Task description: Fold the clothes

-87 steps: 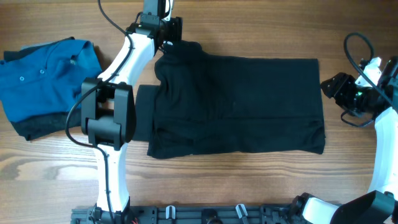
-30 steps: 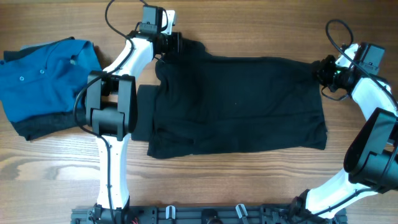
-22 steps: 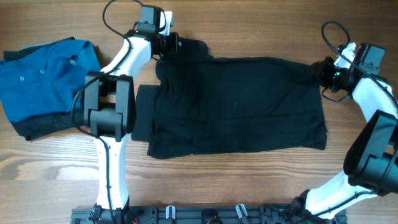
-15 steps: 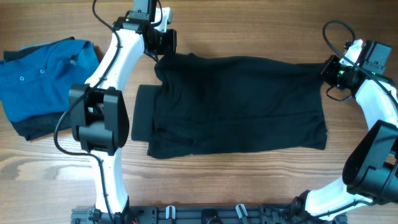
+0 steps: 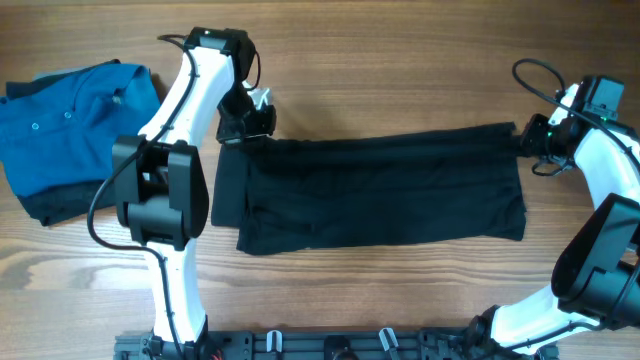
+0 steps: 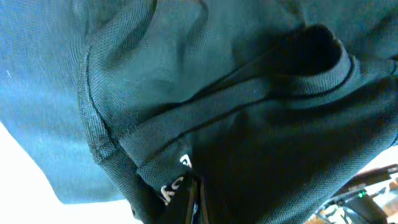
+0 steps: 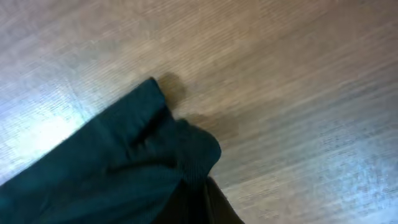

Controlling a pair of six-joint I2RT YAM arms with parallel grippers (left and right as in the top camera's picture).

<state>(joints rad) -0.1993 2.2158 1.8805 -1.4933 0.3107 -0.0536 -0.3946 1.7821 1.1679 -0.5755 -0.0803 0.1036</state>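
Right of the blue polo shirt (image 5: pixel 70 115), the black shirt (image 5: pixel 380 195) lies on the surface (image 5: pixel 400 50). The left end effector (image 5: pixel 247 125) and the right end effector (image 5: pixel 522 140) each pinch its far edge. The first fold seems half done, and other folds are left.

shirt (image 5: pixel 380 195) lies between left hand (image 5: pixel 250 128) and right hand (image 5: pixel 525 140); pile (image 5: pixel 75 140) far left.

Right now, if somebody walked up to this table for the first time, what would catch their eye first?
Most likely the big black shirt spread across the middle of the wooden table. Its far edge is drawn into a line between the left fingers and the right fingers, each pinching a far corner. After that, the bright blue polo lying rumpled at the far left.
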